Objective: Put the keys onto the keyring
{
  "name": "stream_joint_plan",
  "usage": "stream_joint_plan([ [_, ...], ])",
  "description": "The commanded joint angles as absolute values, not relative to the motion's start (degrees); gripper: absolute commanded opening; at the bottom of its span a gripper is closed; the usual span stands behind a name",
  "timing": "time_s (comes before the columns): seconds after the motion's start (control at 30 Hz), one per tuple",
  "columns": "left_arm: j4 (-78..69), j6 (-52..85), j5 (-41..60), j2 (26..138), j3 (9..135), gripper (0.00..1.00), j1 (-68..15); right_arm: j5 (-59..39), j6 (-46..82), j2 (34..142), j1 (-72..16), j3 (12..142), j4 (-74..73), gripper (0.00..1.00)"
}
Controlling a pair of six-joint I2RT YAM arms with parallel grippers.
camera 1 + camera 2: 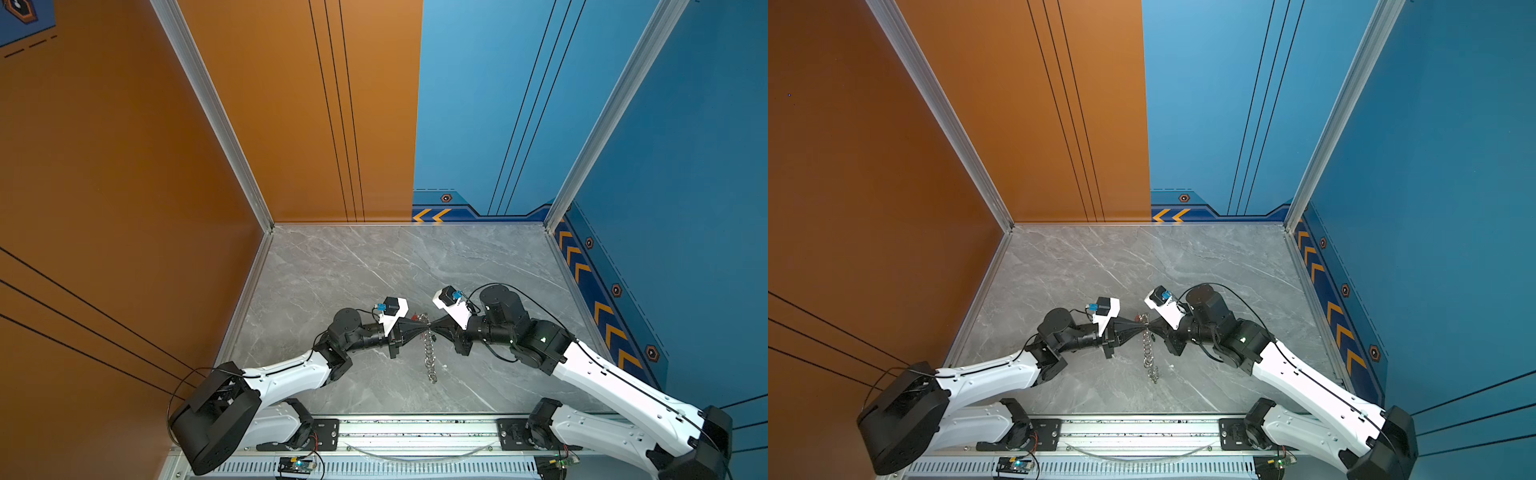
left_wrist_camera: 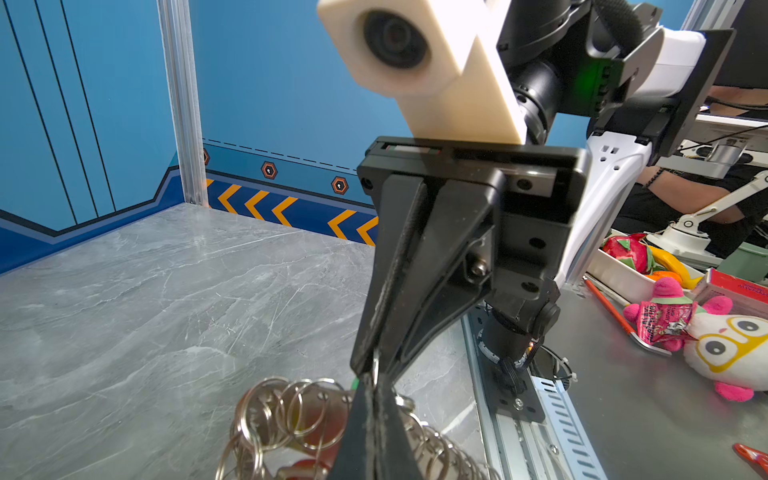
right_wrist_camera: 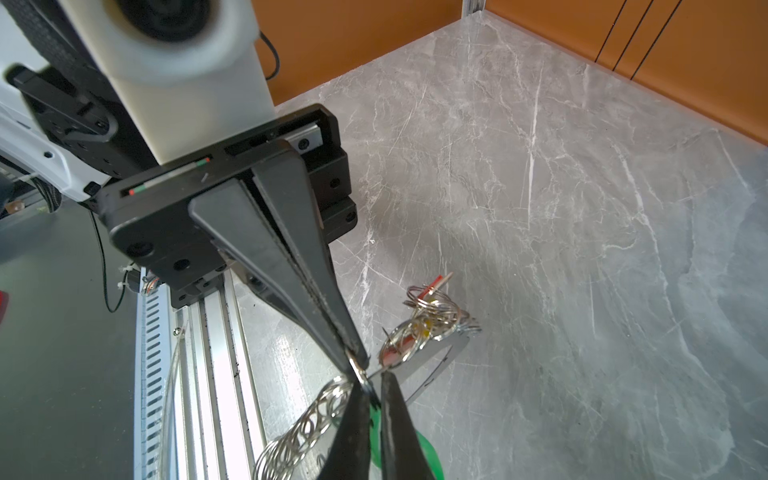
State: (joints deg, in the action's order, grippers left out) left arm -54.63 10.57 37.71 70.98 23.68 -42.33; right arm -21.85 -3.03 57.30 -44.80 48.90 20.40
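Left gripper: closed, tips pinching one silver ring of the keyring. Right gripper: closed too, tip to tip with the left and nipping a ring at the same spot. The opposed grip probably steadies that ring so it can be worked open for a key.

A green tag shows behind the right fingers; whether it is gripped cannot be told.

The rest of the keyring trails toward the front edge of the worktop, near its middle. The keys, with red and yellow tags, bunch just beyond the tips.

Both arms reach in from the front corners, wrists bent, grippers facing each other, the left near level and the right slanting down.
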Motion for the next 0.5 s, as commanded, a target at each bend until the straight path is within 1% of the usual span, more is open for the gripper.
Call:
stream_joint_plan([
  [0.0,-57.8,10.3,39.1,71.8,25.8,0.0,-42.7,-18.8,-4.5,58.4,-46.4,51.0,22.5,0.01],
  [0.07,-57.6,9.9,38.1,71.8,25.4,0.01,-42.6,-15.9,-5.9,59.1,-47.5,52.8,25.7,0.0],
  [0.17,-55.3,8.6,38.1,71.1,25.2,0.1,-42.1,-12.1,-8.4,60.2,-48.7,55.8,30.8,0.0],
  [0.3,-51.5,6.4,39.6,69.4,25.2,0.18,-41.3,-10.1,-11.5,61.1,-49.9,58.7,35.5,0.0],
  [0.37,-50.0,5.6,39.9,68.7,25.1,0.21,-41.0,-10.1,-12.9,61.6,-50.5,60.2,37.6,0.0],
  [0.47,-49.5,5.5,41.6,68.7,25.2,0.21,-41.1,-10.4,-14.7,62.2,-51.1,62.1,39.5,0.0],
])
